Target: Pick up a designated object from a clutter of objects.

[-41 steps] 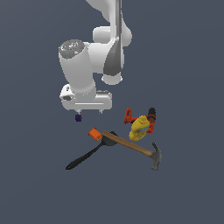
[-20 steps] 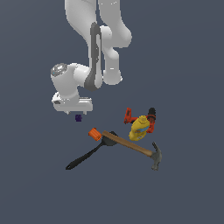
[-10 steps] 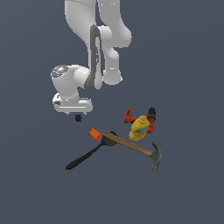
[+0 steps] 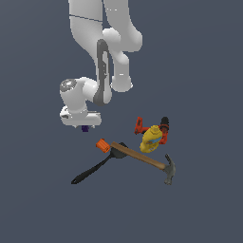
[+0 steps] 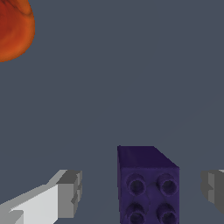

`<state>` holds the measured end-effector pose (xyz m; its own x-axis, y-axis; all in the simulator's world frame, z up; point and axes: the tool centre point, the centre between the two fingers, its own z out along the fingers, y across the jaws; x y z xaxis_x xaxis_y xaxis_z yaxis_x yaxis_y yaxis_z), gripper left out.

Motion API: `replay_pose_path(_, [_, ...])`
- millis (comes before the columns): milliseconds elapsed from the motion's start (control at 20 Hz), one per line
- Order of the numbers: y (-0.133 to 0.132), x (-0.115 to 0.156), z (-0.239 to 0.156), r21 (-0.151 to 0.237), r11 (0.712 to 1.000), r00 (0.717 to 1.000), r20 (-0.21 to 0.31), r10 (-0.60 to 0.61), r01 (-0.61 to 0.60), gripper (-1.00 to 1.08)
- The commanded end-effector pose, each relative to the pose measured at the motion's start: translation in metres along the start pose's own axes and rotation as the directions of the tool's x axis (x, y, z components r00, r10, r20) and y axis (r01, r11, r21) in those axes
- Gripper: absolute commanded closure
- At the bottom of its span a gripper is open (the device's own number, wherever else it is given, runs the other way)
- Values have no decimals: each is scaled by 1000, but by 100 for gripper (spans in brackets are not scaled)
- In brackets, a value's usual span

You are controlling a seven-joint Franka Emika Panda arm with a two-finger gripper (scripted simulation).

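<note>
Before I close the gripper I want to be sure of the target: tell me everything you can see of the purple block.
The purple block is small, dark purple and box-shaped, with round studs on the face shown to the wrist camera, like a toy brick. It lies between the open gripper's fingers, touching neither. In the exterior view only a sliver shows beneath the hand, apart from the clutter.

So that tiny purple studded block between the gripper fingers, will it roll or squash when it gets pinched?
Probably neither. The purple block has flat faces and square edges, so it should sit still, not roll. It looks like rigid plastic with studs, likely stiff and light. With the fingers apart on either side, an uneven squeeze might twist it.
</note>
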<state>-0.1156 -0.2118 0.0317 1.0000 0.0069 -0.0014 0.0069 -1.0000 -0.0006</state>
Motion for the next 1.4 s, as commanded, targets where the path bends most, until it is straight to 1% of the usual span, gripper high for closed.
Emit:
replay_pose_path(0, [0,0,6,0,1000,1000,-1,0,0,-92])
replay_pose_path(150, [0,0,8,0,1000,1000,-1,0,0,-92])
replay_pose_path(200, [0,0,8,0,1000,1000,-1,0,0,108])
replay_pose_path(900, [-2,0,4,0,1000,1000,-2,1,-1,108])
replay_pose_path(1100, [-9,0,-5,0,1000,1000,-2,1,-1,108])
replay_pose_path(1350, [-24,0,-24,0,1000,1000,-2,1,-1,108])
